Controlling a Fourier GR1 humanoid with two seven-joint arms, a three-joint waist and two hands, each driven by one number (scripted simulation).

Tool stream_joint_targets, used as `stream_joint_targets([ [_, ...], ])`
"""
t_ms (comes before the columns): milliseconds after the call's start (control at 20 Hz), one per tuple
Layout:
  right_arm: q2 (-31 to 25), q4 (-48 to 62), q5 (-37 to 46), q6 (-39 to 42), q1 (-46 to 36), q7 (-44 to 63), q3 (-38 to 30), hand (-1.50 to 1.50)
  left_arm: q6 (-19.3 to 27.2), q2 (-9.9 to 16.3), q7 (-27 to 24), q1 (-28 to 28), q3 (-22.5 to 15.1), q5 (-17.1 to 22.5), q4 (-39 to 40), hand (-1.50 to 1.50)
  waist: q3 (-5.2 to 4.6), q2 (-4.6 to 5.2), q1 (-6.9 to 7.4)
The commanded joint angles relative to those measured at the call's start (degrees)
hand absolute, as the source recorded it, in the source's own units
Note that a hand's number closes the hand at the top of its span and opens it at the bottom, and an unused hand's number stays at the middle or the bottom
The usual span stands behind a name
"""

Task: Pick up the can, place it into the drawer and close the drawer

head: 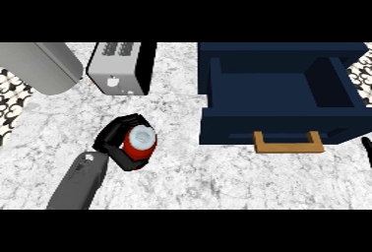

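Observation:
A red can (140, 142) with a pale top stands on the marble counter, left of centre. My left hand (115, 143) is wrapped round it, fingers curled over its far side and thumb under its near side. The dark blue drawer (276, 134) stands pulled open at the right, its inside bare, with a wooden handle (288, 143) on its front. Only a sliver of my right hand (367, 147) shows at the right edge, beside the drawer's front corner.
A silver toaster (116, 66) sits at the back, left of the drawer. A grey rounded appliance (40, 64) fills the back left corner. Patterned tiles show at both side edges.

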Motion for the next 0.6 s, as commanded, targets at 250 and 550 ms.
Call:
stream_joint_targets([
  [250,-0.38,-0.86,-1.11,-1.16,-0.20,0.20,-2.15,-1.50,21.75,-0.93,1.44,6.05,14.19,7.81,-4.55,1.50,0.04,-0.08,1.48],
  [550,-0.13,-5.41,-1.58,-0.65,0.72,3.46,-0.47,-1.50,24.12,-4.40,11.08,8.52,9.71,9.27,-21.21,1.50,0.01,-0.07,0.16],
])
